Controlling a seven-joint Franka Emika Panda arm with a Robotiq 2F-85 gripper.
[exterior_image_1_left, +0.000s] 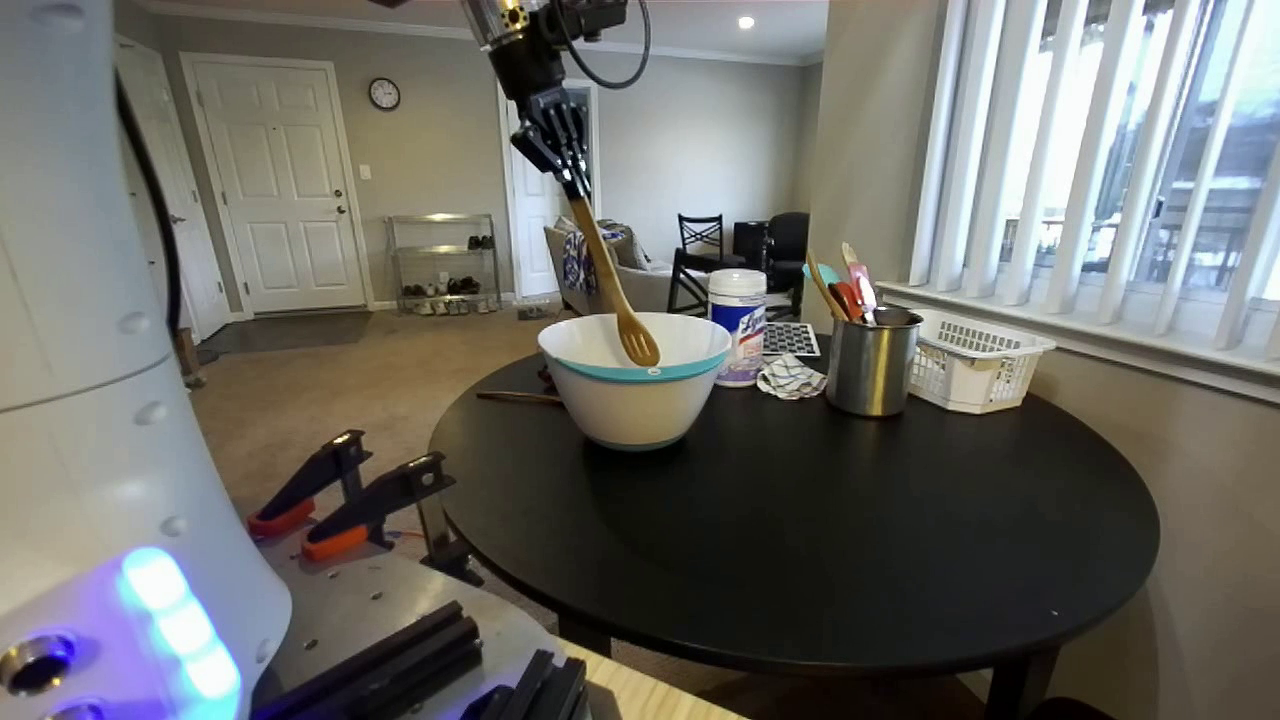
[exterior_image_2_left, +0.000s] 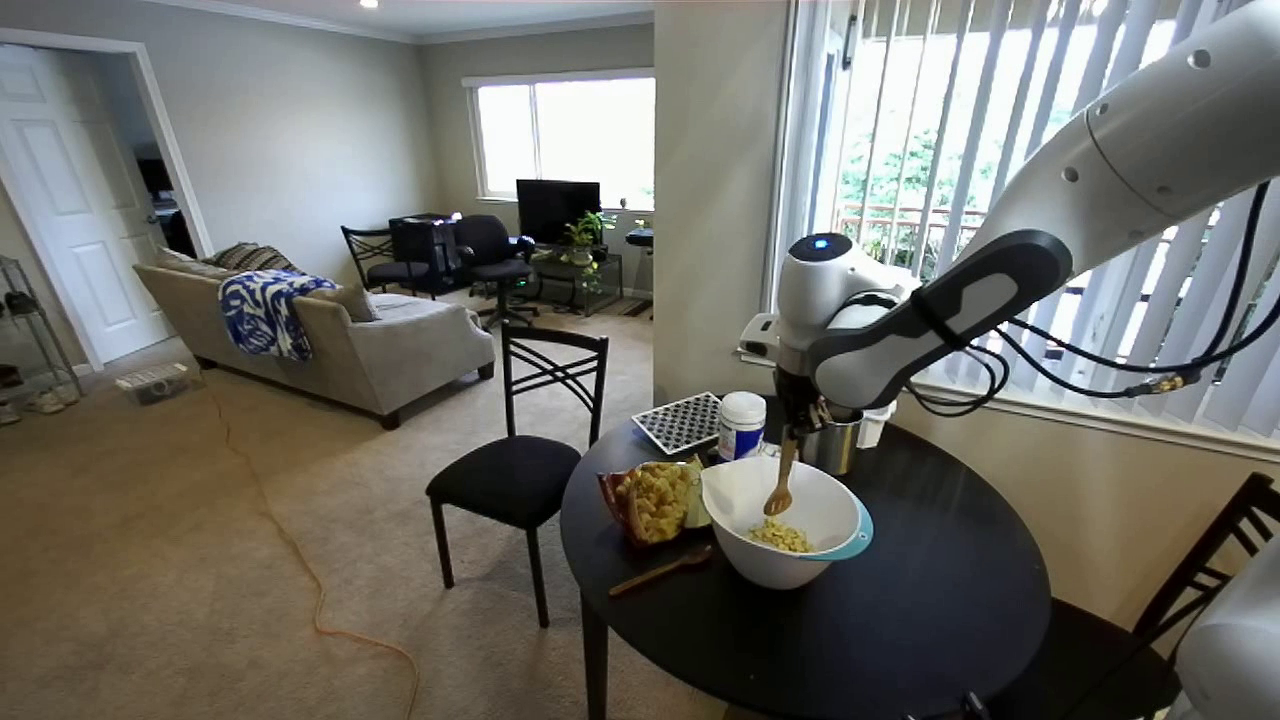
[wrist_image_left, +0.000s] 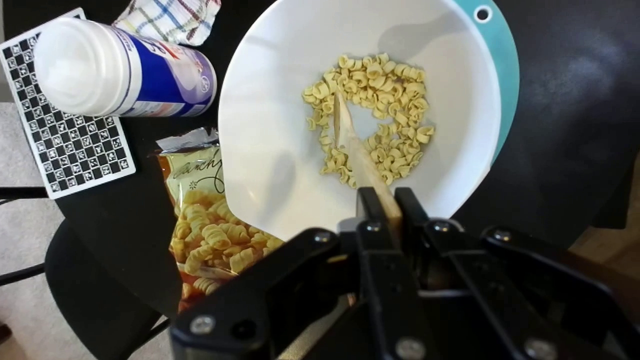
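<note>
My gripper (wrist_image_left: 390, 202) is shut on the handle of a slotted wooden spoon (wrist_image_left: 367, 167). The gripper also shows in both exterior views (exterior_image_1_left: 577, 180) (exterior_image_2_left: 795, 428). The spoon (exterior_image_1_left: 612, 275) (exterior_image_2_left: 780, 490) slants down, its slotted head at the mouth of a white bowl (exterior_image_1_left: 640, 405) with a teal rim, also seen in an exterior view (exterior_image_2_left: 765, 565). Small curled yellow pieces (wrist_image_left: 395, 100) (exterior_image_2_left: 782, 537) lie on the bowl's bottom. The spoon head appears to hang above them. A snack bag (wrist_image_left: 215, 235) (exterior_image_2_left: 655, 500) and another wooden utensil (exterior_image_2_left: 660, 572) lie beside the bowl.
On the round black table (exterior_image_1_left: 900, 540) stand a wipes canister (exterior_image_1_left: 738, 330), a checked cloth (exterior_image_1_left: 791, 379), a metal pot (exterior_image_1_left: 873, 370) with utensils and a white basket (exterior_image_1_left: 975, 365). A patterned board (exterior_image_2_left: 680, 423) lies behind the bag. A black chair (exterior_image_2_left: 510, 480) stands beside the table.
</note>
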